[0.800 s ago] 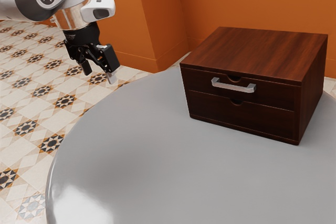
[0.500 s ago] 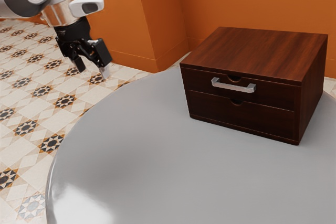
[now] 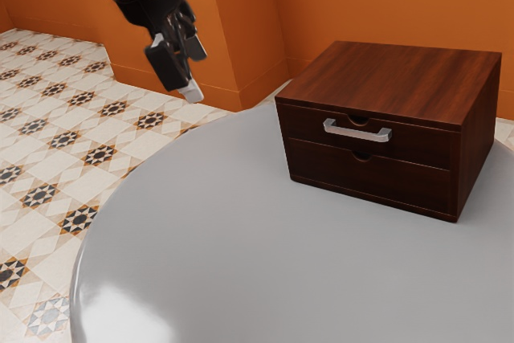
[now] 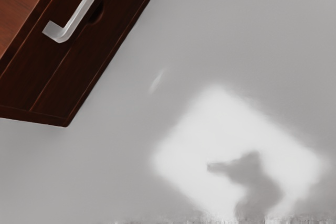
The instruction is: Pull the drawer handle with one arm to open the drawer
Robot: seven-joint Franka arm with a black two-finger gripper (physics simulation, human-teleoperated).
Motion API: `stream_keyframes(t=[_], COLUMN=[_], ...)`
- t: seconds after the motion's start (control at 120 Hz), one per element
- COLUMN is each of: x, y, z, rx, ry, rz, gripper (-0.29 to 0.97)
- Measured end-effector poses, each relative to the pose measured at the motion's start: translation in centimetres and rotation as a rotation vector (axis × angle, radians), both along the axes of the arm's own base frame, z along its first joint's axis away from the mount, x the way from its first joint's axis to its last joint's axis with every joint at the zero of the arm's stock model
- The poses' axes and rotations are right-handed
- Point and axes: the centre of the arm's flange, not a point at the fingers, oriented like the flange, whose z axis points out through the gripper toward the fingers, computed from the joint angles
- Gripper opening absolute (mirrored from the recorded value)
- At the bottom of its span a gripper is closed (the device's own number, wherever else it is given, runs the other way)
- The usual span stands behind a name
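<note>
Approach step: the released, empty black end effector (image 3: 183, 70) hangs well apart from the dark wooden two-drawer cabinet (image 3: 393, 78). Next, it must reach the cabinet's silver bar handle (image 3: 357, 131).

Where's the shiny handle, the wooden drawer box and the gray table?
handle (image 3: 357, 132), exterior view, middle of the bar.
drawer box (image 3: 401, 78), exterior view, its top.
table (image 3: 241, 263), exterior view, bare surface.

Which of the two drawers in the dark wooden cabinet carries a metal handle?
The upper drawer: a silver bar handle sits on its front. The lower drawer shows only a small notch.
</note>
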Motion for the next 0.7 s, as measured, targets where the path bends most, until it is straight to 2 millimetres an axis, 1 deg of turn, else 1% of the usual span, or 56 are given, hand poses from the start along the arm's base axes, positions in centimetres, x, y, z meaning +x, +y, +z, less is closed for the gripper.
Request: stream_keyframes(t=[0.042, 0.075, 0.1, 0.175, 0.217, 0.267, 0.308, 0.342, 0.425, 0.55, 0.617, 0.658, 0.7], x=[0.5, 0.7, 0.8, 0.1, -0.2, -1.0, -1.7, -2.2, -2.7, -2.5, -2.5, -2.1, -1.7], y=[0.6, 1.1, 1.4, 2.4, 2.4, 1.1, -0.4, -1.1, -2.7, -4.1, -6.8, -8.3, -9.0], z=[-0.6, -0.8, -1.4, -3.0, -3.6, -4.2, -4.1, -4.0, -4.0, -4.8, -5.1, -5.9, -7.1], rx=[0.011, 0.020, 0.027, 0.045, 0.052, 0.056, 0.060, 0.062, 0.062, 0.071, 0.079, 0.081, 0.082], ry=[0.009, 0.008, 0.012, 0.006, -0.010, -0.037, -0.068, -0.092, -0.135, -0.170, -0.189, -0.188, -0.180], rz=[-0.030, -0.053, -0.069, -0.115, -0.146, -0.205, -0.258, -0.291, -0.363, -0.438, -0.504, -0.540, -0.562], gripper=[0.68, 0.68, 0.67, 0.66, 0.66, 0.65, 0.65, 0.65, 0.64, 0.63, 0.63, 0.62, 0.62])
